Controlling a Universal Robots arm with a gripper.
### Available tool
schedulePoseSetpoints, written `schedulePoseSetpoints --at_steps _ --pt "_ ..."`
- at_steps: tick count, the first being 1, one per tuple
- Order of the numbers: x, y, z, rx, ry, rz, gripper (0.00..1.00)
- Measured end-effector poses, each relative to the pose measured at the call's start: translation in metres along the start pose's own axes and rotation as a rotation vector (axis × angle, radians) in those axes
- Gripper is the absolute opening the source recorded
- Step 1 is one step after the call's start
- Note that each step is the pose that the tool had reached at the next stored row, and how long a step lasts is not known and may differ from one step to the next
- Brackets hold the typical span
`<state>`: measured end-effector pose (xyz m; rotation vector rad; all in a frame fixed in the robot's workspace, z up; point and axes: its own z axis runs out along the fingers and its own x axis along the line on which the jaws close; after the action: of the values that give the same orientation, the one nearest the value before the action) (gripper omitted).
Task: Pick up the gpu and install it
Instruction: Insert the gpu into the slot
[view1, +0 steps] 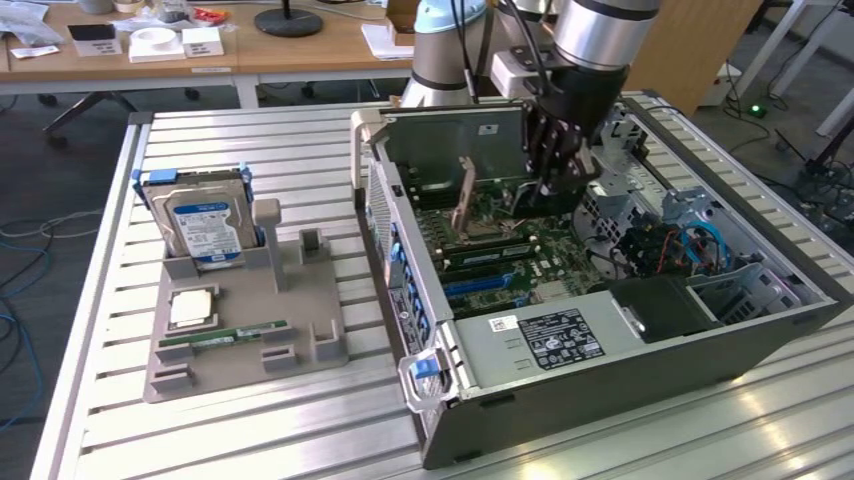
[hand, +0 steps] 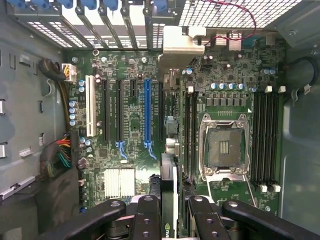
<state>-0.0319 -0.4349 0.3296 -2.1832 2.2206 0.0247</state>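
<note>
The gpu (hand: 168, 175), clamped edge-on in the partly closed gripper (hand: 171, 212) above the motherboard (hand: 130, 130) inside the computer case (view1: 587, 370), hangs just beside the blue slot (hand: 147, 115), so a misaligned descent could jam its edge connector against the board.

Inside the case (view1: 627, 395), gpu (hand: 168, 190) over the motherboard (hand: 130, 125); holder (view1: 234, 340) with hard drive (view1: 203, 228) to the exterior view's left.

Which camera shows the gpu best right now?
The exterior view: the gpu hangs from the gripper above the motherboard, dark face visible. In the wrist view it appears edge-on.
</note>
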Motion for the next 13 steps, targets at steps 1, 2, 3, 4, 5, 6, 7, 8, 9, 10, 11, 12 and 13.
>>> schedulePoseSetpoints --at_steps 1,2,3,4,5,6,7,8,9,10,11,12,13 --pt "0.0007 0.0000 -0.0001 0.0000 0.0001 0.000 0.26" --pt "0.0013 0.0000 -0.0001 -0.0001 0.0001 0.000 0.26" --pt "0.0018 0.0001 -0.0001 0.0000 0.0000 0.000 0.26" --pt "0.0019 0.0000 0.0000 0.0000 0.0000 0.000 0.26" --pt "0.0019 0.0000 -0.0001 0.0000 0.0000 0.000 0.26" --pt "0.0019 0.0000 -0.0001 0.0000 0.0001 0.000 0.26" --pt "0.0019 0.0000 -0.0001 0.0000 0.0000 0.000 0.26" --pt "0.0019 0.0000 -0.0001 0.0000 0.0001 0.000 0.26" --pt "0.0020 0.0000 0.0000 -0.0001 0.0002 0.000 0.26" --pt "0.0020 0.0000 0.0003 0.0000 0.0001 0.000 0.26" --pt "0.0020 0.0000 0.0009 0.0000 -0.0001 0.000 0.26" --pt "0.0020 0.0000 0.0016 0.0000 0.0000 0.000 0.26" --pt "0.0020 0.0000 0.0022 0.0000 0.0000 0.000 0.26"
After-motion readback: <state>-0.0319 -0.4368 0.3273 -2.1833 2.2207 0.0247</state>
